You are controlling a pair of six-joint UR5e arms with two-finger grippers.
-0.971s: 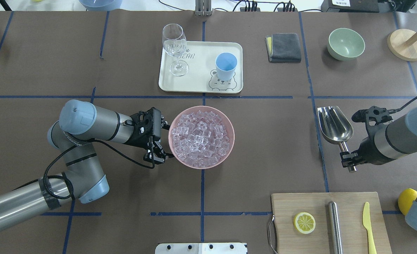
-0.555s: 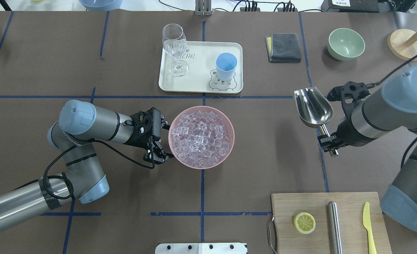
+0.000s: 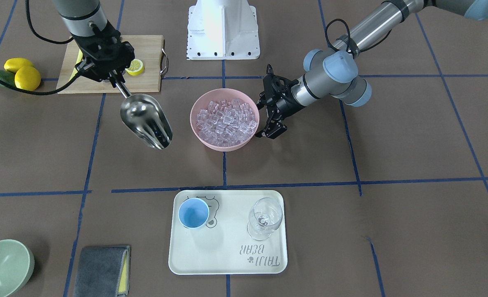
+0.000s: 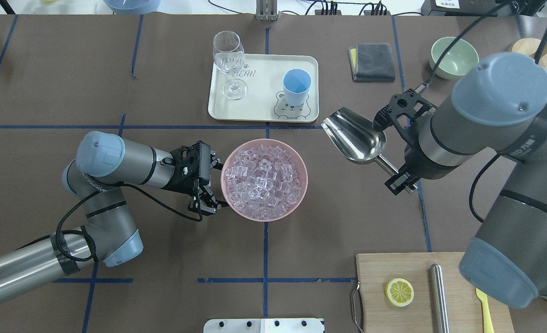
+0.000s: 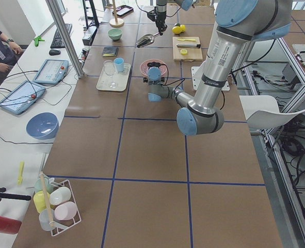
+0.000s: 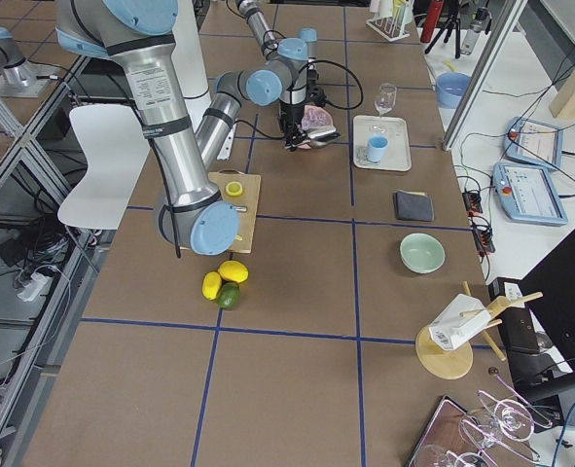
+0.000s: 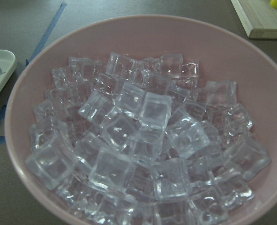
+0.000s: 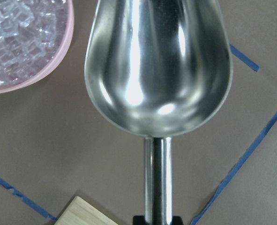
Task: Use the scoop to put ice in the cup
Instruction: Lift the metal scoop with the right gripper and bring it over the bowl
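Note:
The ice fills a pink bowl at the table's middle and also shows in the left wrist view. My left gripper is open, with its fingers spread against the bowl's left rim. My right gripper is shut on the handle of the steel scoop. It holds the empty scoop in the air just right of the bowl, mouth toward it. The light-blue cup stands empty on a cream tray behind the bowl.
A wine glass stands on the tray's left. A cutting board at the front right holds a lemon slice and a steel tube. A grey cloth and a green bowl lie at the back right.
My right arm has carried the scoop up off the table and leftward, toward the pink bowl, turning its mouth to the left. The left arm has not moved.

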